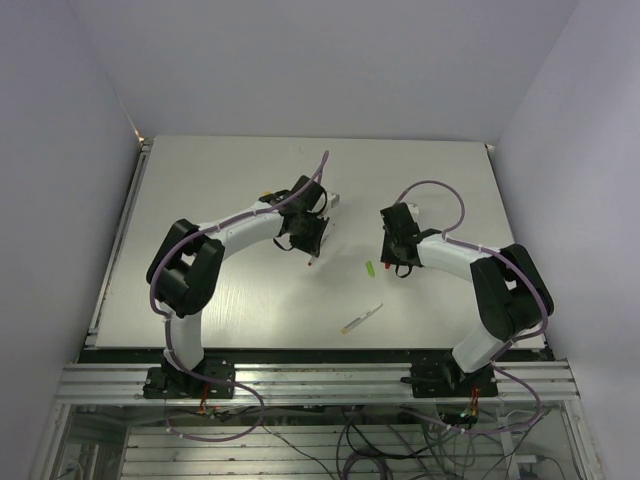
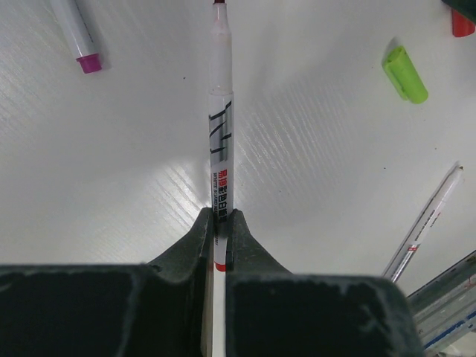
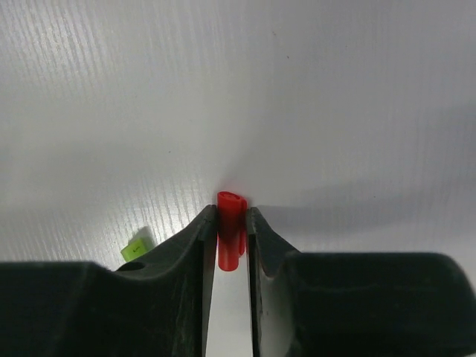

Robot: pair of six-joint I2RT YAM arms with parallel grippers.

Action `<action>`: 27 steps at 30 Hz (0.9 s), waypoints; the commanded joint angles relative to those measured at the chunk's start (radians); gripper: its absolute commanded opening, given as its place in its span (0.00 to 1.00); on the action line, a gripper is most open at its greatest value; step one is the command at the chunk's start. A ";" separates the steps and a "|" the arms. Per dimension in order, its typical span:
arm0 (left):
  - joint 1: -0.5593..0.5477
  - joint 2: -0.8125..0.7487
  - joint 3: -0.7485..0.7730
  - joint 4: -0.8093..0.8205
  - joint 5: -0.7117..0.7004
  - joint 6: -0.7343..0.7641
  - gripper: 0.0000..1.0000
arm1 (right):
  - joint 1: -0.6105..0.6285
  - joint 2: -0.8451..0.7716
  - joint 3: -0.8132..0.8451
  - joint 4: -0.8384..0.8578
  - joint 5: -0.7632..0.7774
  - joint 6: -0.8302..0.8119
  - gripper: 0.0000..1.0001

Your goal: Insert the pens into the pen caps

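Pen sits clamped in your left gripper, tip pointing to 12 o'clock. Your right gripper grips the red cap; a green cap lies at its 8 o'clock.

Seen from above, the table lies open at 10 o'clock of the left gripper and at 12 o'clock of the right gripper. The lane between them is narrow (a light green cap lies in it). A loose pen lies at 5 o'clock of the left one
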 commanded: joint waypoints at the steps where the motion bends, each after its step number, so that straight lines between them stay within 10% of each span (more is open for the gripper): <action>1: 0.014 -0.029 -0.014 0.033 0.051 -0.002 0.07 | -0.005 0.039 0.012 -0.056 0.000 0.023 0.18; 4: 0.016 -0.032 -0.014 0.038 0.059 -0.002 0.07 | -0.005 0.051 0.020 -0.073 -0.009 0.027 0.00; 17: 0.034 -0.063 0.036 0.083 0.075 0.019 0.07 | -0.007 -0.052 0.129 0.052 0.075 -0.014 0.00; 27: 0.049 -0.111 0.034 0.312 0.191 -0.056 0.07 | -0.018 -0.169 0.105 0.460 0.027 0.020 0.00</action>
